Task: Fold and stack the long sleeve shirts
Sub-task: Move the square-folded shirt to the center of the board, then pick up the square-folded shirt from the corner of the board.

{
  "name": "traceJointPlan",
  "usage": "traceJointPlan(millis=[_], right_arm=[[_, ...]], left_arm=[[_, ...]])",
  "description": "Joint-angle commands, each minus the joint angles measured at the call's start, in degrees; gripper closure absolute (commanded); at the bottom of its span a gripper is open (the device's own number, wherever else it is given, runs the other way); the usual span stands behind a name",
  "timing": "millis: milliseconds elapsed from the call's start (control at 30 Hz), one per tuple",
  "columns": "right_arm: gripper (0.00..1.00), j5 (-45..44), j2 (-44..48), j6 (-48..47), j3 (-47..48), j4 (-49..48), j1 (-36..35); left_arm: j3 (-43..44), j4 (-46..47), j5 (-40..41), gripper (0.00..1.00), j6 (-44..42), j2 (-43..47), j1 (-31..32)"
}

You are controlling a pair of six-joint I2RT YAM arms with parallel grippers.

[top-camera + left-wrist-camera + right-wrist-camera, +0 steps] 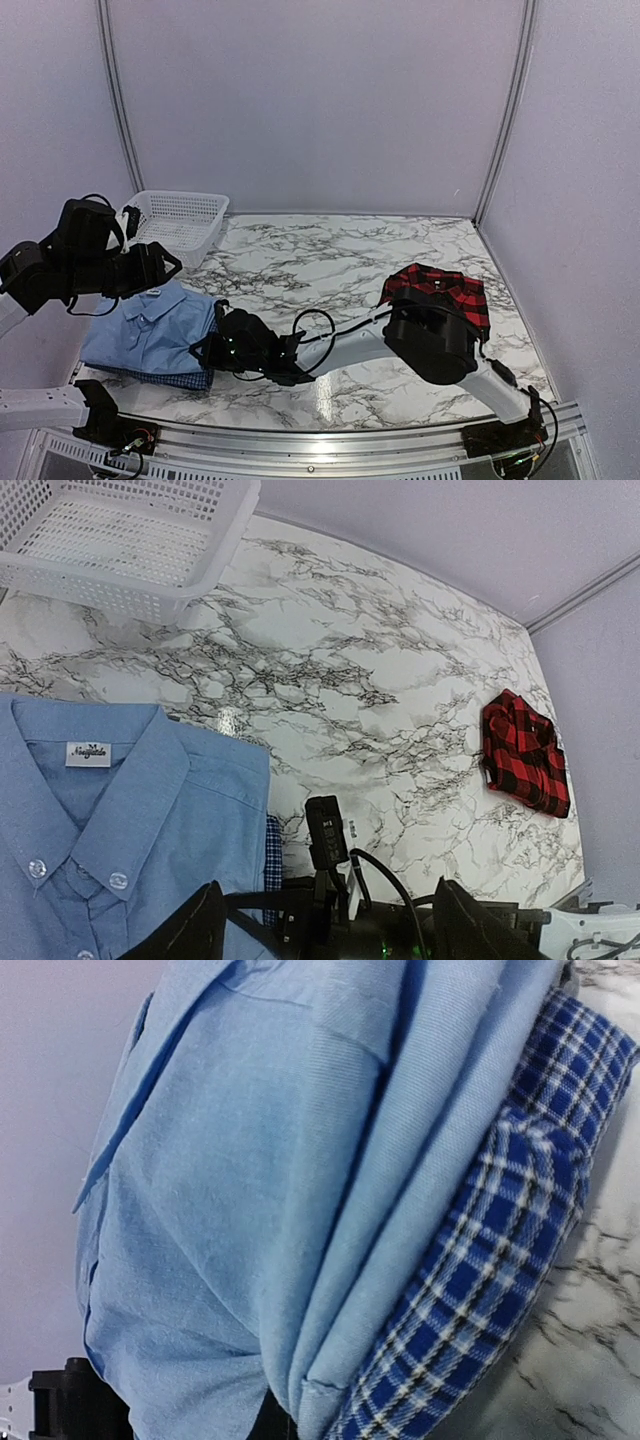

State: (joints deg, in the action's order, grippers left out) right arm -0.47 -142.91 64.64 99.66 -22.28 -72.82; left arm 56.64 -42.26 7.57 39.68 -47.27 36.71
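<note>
Position check: light blue shirt [150,325] folded, collar up, lying on blue checked shirt [480,1290] at near left of marble table [330,260]. Right gripper [203,350] pressed shut on their right edge, light blue fabric bunched at fingers. Left gripper [158,268] noted above shirts beside white basket [205,240] — fingers spread, holding nothing. Red-and-black plaid shirt [440,287] lying at right, well apart.

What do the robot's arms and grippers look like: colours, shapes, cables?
The left arm and right arm have white links and bulky black joints. The left gripper and right gripper are black. Black cables loop along the right arm; green lights glow near its wrist.
</note>
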Motion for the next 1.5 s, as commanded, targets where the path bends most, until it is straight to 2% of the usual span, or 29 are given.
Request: traceJointPlan(millis=[0,400,667,733,800,833,1000,1333,1467], right_arm=[[1.0,-4.0,6.5,-2.7,-6.4,4.5,2.9],[1.0,-0.5,23.7,-10.1,-30.7,2.9,11.3],[1.0,5.2,31.0,-19.2,-36.3,8.1,18.6],[0.92,6.8,32.0,-21.4,-36.6,8.9,20.9],[0.79,7.8,32.4,-24.1,-35.3,11.2,21.9],[0.66,7.6,32.5,-25.1,-34.5,12.9,21.9],[0.3,6.3,35.0,-27.0,-33.3,17.4,22.0],[0.04,-9.8,50.4,-27.7,-38.8,30.5,24.2],[0.02,-11.4,57.6,-26.5,-44.4,33.0,28.8]], left_arm=[[1.8,-1.4,0.3,0.26,-1.7,0.0,-0.7],[2.0,-0.3,-0.6,0.25,-2.8,-3.4,-1.5],[1.5,3.1,-3.2,0.26,-3.5,-7.8,-1.6],[1.5,4.4,-3.7,0.25,-3.6,-9.3,-1.6],[1.7,5.7,-4.8,0.25,-4.0,-11.1,-1.6],[2.0,6.4,-5.4,0.25,-4.1,-12.0,-1.6],[2.5,10.4,-8.6,0.22,-4.2,-15.6,-1.4],[10.1,18.4,-11.1,0.21,-5.0,-28.8,3.7],[15.5,21.5,-11.1,0.21,-5.1,-37.3,7.1]])
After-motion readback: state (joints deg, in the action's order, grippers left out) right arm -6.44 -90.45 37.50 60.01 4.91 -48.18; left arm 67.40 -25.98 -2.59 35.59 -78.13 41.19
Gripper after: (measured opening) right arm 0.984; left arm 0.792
